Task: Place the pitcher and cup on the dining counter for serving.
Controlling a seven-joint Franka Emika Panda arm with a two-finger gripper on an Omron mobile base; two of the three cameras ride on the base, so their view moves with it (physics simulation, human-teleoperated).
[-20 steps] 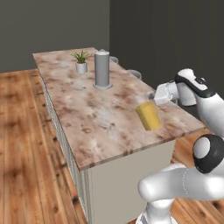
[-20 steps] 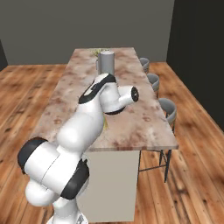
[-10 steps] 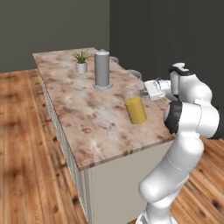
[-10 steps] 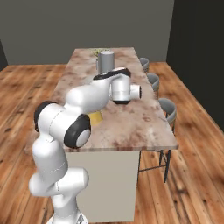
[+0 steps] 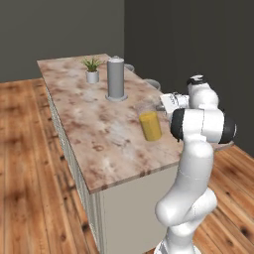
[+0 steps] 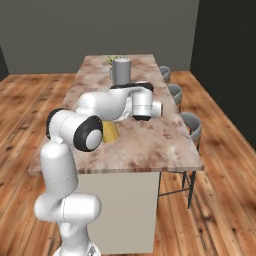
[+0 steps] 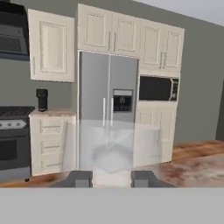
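Left base view: amber-filled pitcher (image 5: 150, 121) held above dining counter (image 5: 94, 129)

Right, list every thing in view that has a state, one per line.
pitcher: held upright above the dining counter, about half full of amber liquid, between the fingers.
gripper: fingers on either side of the pitcher, holding it.
grey metal cylinder: upright, lid on.
potted plant: upright.
refrigerator: doors closed.
upper cabinets: doors closed.
microwave: door closed.

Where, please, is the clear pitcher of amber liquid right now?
The pitcher is held above the marbled dining counter away from its stool-side edge, at the gripper, nearer the camera than the grey metal cylinder.
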